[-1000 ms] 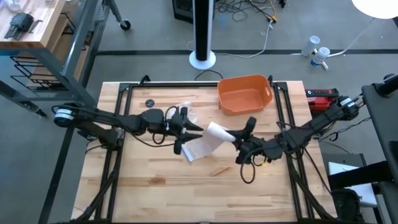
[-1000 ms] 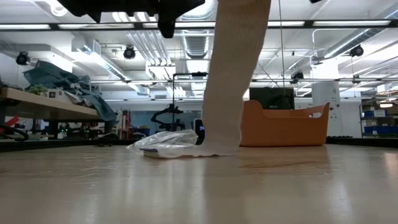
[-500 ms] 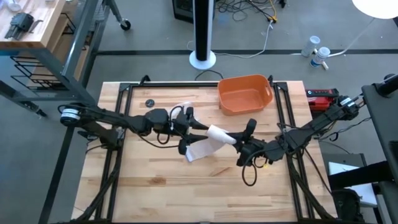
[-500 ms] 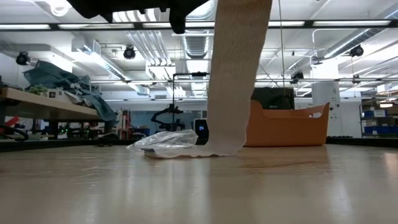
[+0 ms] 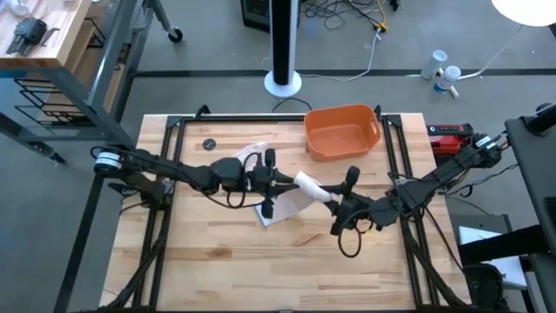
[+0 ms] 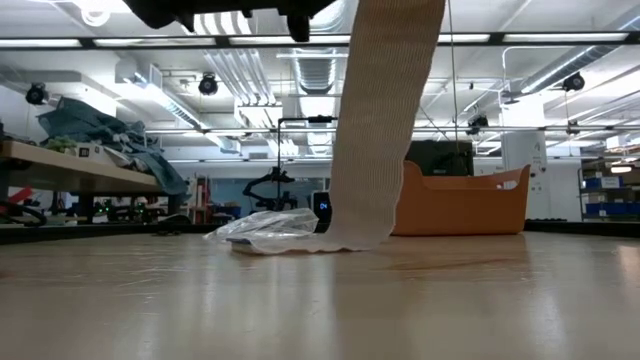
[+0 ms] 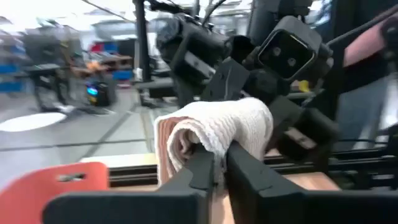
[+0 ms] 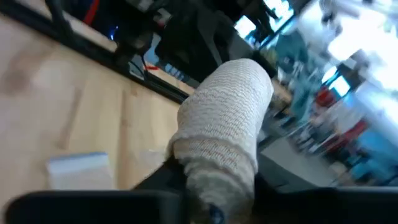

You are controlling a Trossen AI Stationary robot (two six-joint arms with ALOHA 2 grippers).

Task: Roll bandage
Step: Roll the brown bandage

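Note:
The bandage is an off-white roll [image 5: 308, 185] held level in the air between my two grippers. Its loose strip [image 6: 385, 120] hangs down from the roll, and the strip's lower end [image 6: 350, 240] lies on the table. My left gripper [image 5: 285, 183] comes from the table's left and is shut on the roll's left end. My right gripper [image 5: 333, 198] comes from the right and has the roll's other end between its fingers. The left wrist view shows the roll [image 7: 217, 127] with my right gripper behind it. My left gripper pinches the outer wraps at the roll's left end [image 7: 219, 148] between its two nearly closed fingers [image 7: 202, 171]. It comes in level from the table's left, along the roll. The roll is lifted clear. My right gripper holds the roll's right end [image 8: 211, 163] between its two fingers, coming from the table's right, nearly level and along the roll. Its own fingers hide the place of contact. The roll [image 8: 227, 115] sticks out forward, clear of the table.
A crumpled clear plastic wrapper [image 6: 265, 228] lies on the table beside the strip's lower end. An orange tub [image 5: 341, 130] stands at the far edge, right of the middle. A small dark disc [image 5: 209, 143] lies at the far left.
My left gripper has moved toward the table's right, up to the roll, rolling about its own line, and now has the roll's left end between its fingers. The top of the hanging strip has shifted slightly right. Its lower end has stayed on the table.

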